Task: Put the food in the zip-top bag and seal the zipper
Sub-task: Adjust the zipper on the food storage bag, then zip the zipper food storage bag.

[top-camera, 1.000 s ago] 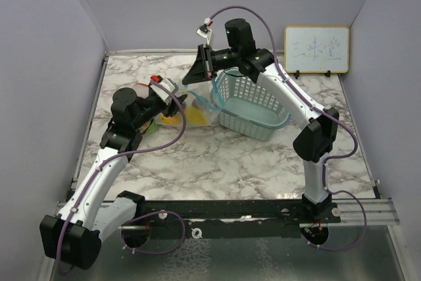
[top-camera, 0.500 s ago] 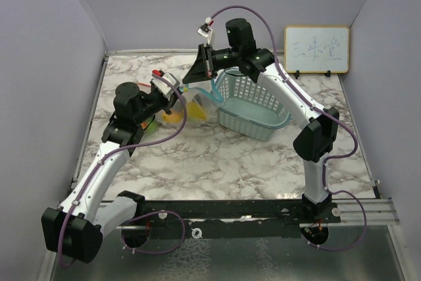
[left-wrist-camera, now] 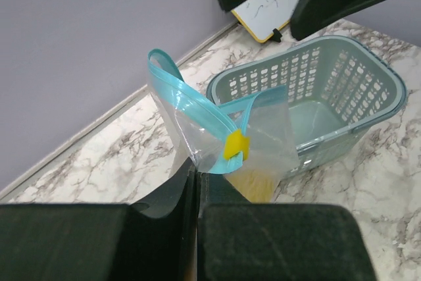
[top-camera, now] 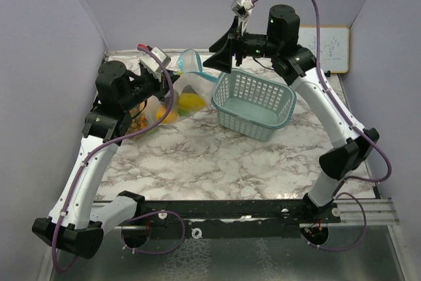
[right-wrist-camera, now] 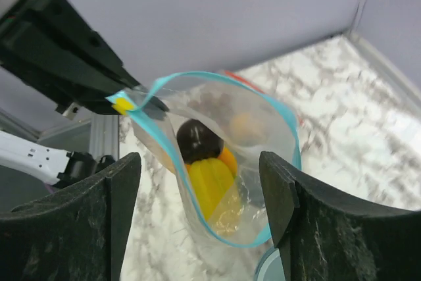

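Near me, bare marble table (top-camera: 217, 156), open room in front. I see left pincer (left-wrist-camera: 197, 174) pinching zip bag (left-wrist-camera: 220, 126) rim by yellow slider (left-wrist-camera: 235, 145). Only right wrist view shows mouth gaping, with plum (right-wrist-camera: 197, 139) and banana (right-wrist-camera: 212, 185) inside. Right pincer (right-wrist-camera: 200, 182) spread, facing mouth. Basket (top-camera: 256, 100) just beside bag. Whiteboard (top-camera: 329, 47) writing unreadable.
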Robot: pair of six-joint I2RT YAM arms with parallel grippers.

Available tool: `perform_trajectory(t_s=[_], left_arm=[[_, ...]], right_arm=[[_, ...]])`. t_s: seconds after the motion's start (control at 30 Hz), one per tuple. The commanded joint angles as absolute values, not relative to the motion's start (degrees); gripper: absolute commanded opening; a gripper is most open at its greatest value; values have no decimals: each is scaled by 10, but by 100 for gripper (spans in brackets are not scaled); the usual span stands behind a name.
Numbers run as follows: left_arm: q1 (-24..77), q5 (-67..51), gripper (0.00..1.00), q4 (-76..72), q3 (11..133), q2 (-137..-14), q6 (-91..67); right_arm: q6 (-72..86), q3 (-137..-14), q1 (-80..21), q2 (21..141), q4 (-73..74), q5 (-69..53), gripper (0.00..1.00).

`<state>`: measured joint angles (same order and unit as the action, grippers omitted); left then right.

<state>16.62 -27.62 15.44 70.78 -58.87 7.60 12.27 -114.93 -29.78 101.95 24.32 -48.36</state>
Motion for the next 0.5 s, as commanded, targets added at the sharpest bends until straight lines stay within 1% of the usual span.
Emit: perform_trajectory(t_s=[0.0, 0.1, 0.2, 0.27, 0.37, 0.47], left_arm=[[165, -291, 0, 208, 766, -612, 24], [165, -293, 0, 226, 773, -620, 0], [165, -311, 0, 241, 768, -633, -28], [165, -329, 0, 249, 765, -643, -55], [165, -364, 0, 254, 759, -656, -92], [165, -390, 0, 254, 748, -659, -117]], right_arm=[[20, -1117, -304, 971, 126, -492, 71], [4, -1113, -304, 962, 103, -527, 66], [2, -1060, -316, 941, 35, -565, 63], [-7, -1027, -333, 930, 11, -572, 59], [-24, -976, -349, 913, -15, -578, 58], [-27, -921, -350, 896, -58, -575, 52]])
